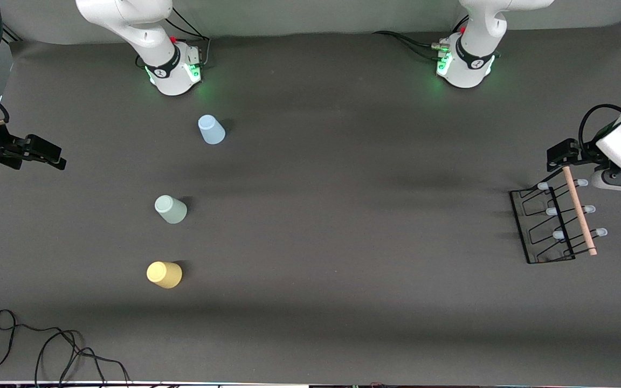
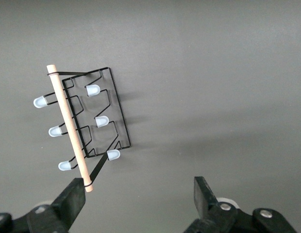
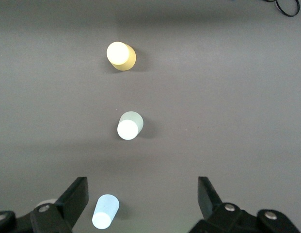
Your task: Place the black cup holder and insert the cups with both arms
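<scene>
Dark grey bench (image 1: 343, 215), matte, bare but for a loose black cable (image 1: 46, 345) at the camera-side edge toward the right arm's end.

Rack (image 1: 553, 226): black wire, wooden rod handle (image 1: 578, 210), six pale blue peg tips; at the left arm's end of the bench. Stands upright, rod on top above the base frame.

Left tool (image 2: 135, 201): over the rack's rod end, fingers spread wide, holding nothing; one finger (image 2: 70, 199) just beside the rod tip.

Cups: blue (image 1: 211, 130), green (image 1: 170, 209), yellow (image 1: 164, 274), apart in a row toward the right arm's end, each mouth down.

Right tool (image 3: 143, 201): spread wide, empty, hovering above the bench off to the side of the cup row; blue cup (image 3: 105, 211) near one finger in the wrist view. Waits.

Step judged: first, rack not yet gripped or placed, no cup hung. Next move likely calls for centring on the rod, closing, then lifting and carrying the rack toward mid-bench.

Writing: none legible; small dark emblem on each arm base, unreadable.
</scene>
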Tool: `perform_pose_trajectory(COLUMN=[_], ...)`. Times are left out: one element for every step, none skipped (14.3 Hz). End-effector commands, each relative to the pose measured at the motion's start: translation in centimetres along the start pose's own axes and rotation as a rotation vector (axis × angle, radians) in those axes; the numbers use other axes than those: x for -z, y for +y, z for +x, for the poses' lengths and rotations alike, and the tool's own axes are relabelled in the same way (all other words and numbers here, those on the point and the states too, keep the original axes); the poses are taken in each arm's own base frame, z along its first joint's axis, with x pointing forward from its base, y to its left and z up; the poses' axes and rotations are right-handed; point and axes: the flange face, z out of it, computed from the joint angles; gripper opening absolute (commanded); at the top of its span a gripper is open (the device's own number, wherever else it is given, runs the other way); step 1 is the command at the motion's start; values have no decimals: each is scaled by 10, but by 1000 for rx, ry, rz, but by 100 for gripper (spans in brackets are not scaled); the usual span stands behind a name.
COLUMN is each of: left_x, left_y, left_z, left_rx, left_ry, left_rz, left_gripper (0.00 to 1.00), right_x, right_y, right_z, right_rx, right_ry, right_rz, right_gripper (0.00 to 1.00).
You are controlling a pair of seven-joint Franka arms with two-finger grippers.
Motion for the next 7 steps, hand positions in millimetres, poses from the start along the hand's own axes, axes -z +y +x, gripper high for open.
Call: perform_pose_trajectory(left_x=[2,2,1,1,1,1,1], left_y=[-1,-2,-2,-1,-2,-1,-2], left_z=[-4,-4,-4,-4,-4,-4,-4], left_rx=[-6,-5,-3,-3,0,0,1], left_ry=[-8,-7,-9,-9,-9,-9,-9], left_rz=[-14,-15,-14,-16,-14,-14,-14], left_gripper=[100,100,100,100,100,100,100], right_x=[4,5,6,6,6,6,6], right_y=[1,1,1,1,1,1,1], right_z=[-4,-3,-3,-3,-3,-3,-3], right_rx=[12,12,12,12,10,12,12], right_ry=[-4,-1,1,1,1,1,1], right_rz=[18,17,18,18,18,18,18], right_gripper=[100,100,100,100,100,100,100])
